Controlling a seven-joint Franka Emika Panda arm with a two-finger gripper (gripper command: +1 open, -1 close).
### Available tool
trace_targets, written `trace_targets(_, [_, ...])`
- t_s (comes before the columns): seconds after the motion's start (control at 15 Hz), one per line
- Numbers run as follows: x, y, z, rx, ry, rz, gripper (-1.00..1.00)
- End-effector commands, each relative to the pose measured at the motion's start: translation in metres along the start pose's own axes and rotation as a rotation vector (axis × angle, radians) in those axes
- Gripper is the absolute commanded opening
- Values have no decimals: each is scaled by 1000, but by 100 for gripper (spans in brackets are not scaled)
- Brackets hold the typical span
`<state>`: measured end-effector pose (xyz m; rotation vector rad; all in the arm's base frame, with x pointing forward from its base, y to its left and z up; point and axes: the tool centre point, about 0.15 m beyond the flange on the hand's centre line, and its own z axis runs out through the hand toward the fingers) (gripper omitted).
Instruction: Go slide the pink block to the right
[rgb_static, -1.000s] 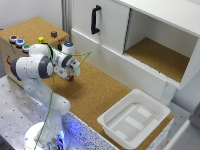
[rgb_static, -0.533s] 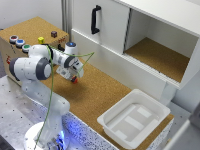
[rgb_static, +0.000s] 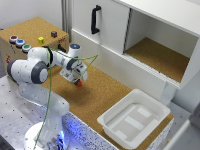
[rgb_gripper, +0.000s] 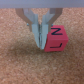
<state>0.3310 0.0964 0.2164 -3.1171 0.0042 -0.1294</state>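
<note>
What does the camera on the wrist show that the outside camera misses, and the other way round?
Only the wrist view shows the dark letters on the pink block and the jaws shut, beside it. Only the exterior view shows the arm, the cabinet, the white tray, and the yellow block and brown block on the box. Both show the pink block on the cork.

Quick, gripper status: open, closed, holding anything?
Gripper: closed, fingers pressed together, holding nothing; it sits right beside the pink block, touching or nearly touching its side.
</note>
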Motion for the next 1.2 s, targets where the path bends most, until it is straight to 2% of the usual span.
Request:
trace_targets(0.0, [-2, 39, 1, -23, 19, 7, -100])
trace_targets(1.13, [3, 122, 4, -8, 46, 96, -100])
